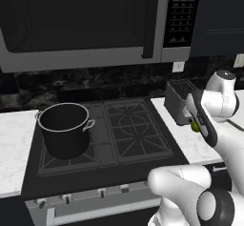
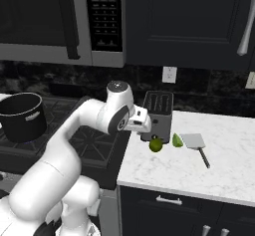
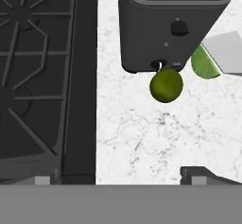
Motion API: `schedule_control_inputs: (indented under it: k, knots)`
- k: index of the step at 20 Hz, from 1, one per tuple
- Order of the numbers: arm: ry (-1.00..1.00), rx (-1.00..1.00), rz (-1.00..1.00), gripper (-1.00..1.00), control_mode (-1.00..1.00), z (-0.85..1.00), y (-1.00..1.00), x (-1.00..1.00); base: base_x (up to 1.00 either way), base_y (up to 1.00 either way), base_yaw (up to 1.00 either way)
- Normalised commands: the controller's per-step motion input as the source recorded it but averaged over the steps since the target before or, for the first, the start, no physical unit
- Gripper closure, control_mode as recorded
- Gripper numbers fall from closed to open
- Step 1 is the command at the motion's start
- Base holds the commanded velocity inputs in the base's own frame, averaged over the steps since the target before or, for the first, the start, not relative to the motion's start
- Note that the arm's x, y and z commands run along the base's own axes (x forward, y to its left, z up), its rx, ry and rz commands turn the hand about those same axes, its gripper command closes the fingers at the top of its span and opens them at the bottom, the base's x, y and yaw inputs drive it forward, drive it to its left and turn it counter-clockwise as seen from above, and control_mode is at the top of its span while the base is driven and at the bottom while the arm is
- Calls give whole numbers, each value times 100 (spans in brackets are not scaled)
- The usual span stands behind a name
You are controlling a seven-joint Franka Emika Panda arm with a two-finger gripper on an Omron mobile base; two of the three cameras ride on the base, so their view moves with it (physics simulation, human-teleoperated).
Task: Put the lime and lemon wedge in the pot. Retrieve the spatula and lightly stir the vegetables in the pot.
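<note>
You will find no text, label, brand, number or sign that can be read. The microwave control panel (image 2: 104, 16), up at the microwave's right end above the stove, carries rows of small pale marks, but they are too blurred for you to make out. The toaster (image 3: 172, 24) front shows you no lettering.

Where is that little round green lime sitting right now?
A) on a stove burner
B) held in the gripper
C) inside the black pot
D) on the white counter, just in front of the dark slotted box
D: the lime rests on the white counter just in front of the dark slotted box, far from the pot.
</note>
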Motion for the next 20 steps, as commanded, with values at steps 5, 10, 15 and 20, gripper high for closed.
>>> schedule_control_inputs:
  k: [5, 10, 15, 20]
  knots:
    - [0, 0, 0, -100, -100, -35, -49, 50, 0, 0, 0]
    - [2, 0, 0, -100, -100, -33, -50, 50, 0, 0, 0]
    - [5, 0, 0, -100, -100, -44, -39, 39, 0, 0, 0]
    - [3, 0, 0, -100, -100, -41, -25, 29, 0, 0, 0]
